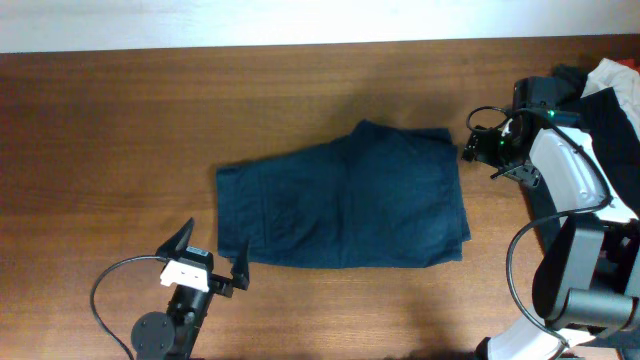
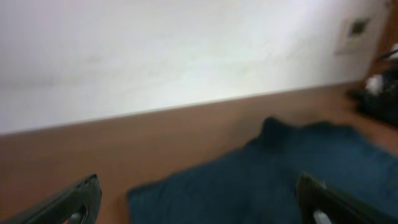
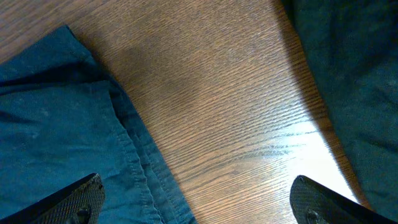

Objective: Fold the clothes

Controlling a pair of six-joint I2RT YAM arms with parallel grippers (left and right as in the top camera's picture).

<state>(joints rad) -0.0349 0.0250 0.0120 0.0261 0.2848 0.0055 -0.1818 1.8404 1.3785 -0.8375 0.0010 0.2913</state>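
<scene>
A dark navy-blue garment (image 1: 345,198) lies folded flat in the middle of the wooden table. It also shows in the left wrist view (image 2: 273,177) and the right wrist view (image 3: 59,118). My left gripper (image 1: 212,258) is open and empty just off its front-left corner. My right gripper (image 1: 482,148) is open and empty over bare table beside the garment's far right corner. A black garment (image 1: 610,125) with a white piece (image 1: 620,75) lies piled at the right edge, and its dark edge shows in the right wrist view (image 3: 348,68).
The wooden table (image 1: 120,130) stretches bare to the left and behind the navy garment. A white wall (image 2: 174,50) runs along the table's far edge. My right arm (image 1: 575,200) stands at the right beside the pile.
</scene>
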